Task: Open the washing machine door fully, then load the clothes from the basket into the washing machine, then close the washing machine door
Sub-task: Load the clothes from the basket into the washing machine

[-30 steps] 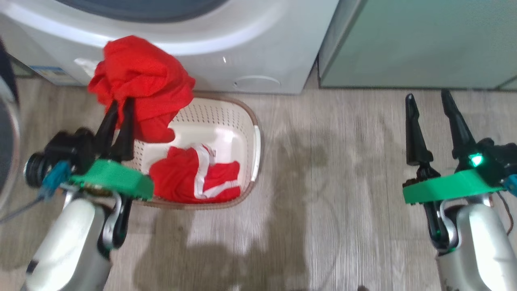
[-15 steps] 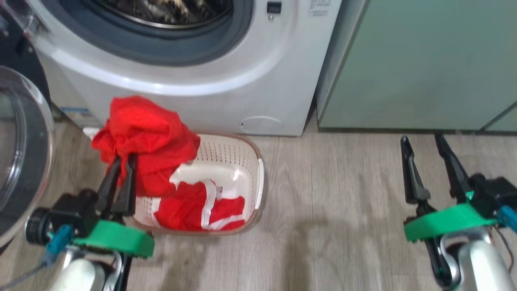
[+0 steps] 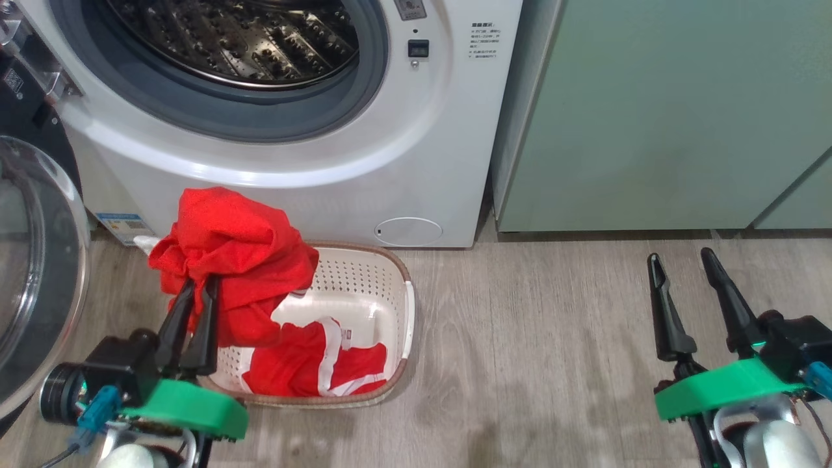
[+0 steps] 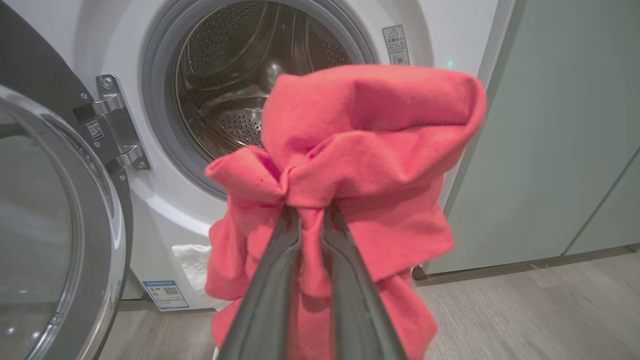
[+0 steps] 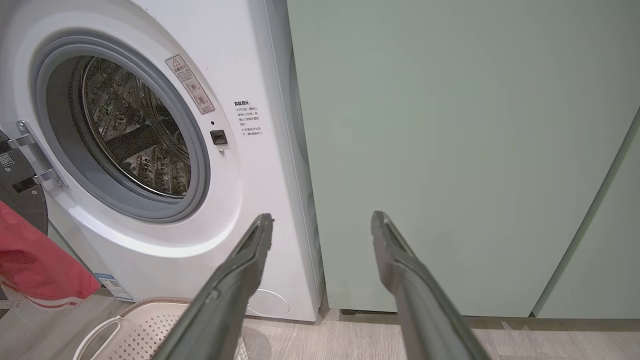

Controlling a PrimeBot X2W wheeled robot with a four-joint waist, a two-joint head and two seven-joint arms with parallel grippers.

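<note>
The left gripper [image 3: 198,286] is pinched narrow on a bunched red garment [image 3: 234,247], its fingers almost together. The left wrist view gives the grip up close: a fold of cloth is squeezed between the two fingers at the left gripper [image 4: 312,212], and the garment [image 4: 370,130] balloons above and hangs below them. Past it that view looks straight into the bare steel drum [image 4: 240,75], with the door's hinge [image 4: 117,125] on the left.

The head view sets the scene from above. The garment hangs over the left end of the basket [image 3: 406,312], its lower edge trailing inside, and red shorts [image 3: 312,367] with white stripes lie on the basket's floor. The basket stands on the floor [image 3: 533,338] just in front of the washer [image 3: 416,143]. The door [image 3: 39,273] is swung open at the far left.

The right gripper [image 3: 680,260] is well apart to the right, fingers spread and holding nothing. The right wrist view aims it [image 5: 322,220] at the seam between washer and green cabinet [image 5: 450,125].

Over the last second the head camera has tilted up, bringing the drum [image 3: 240,32] into that view. The left grip is unchanged, and so is the right gripper's spread.
</note>
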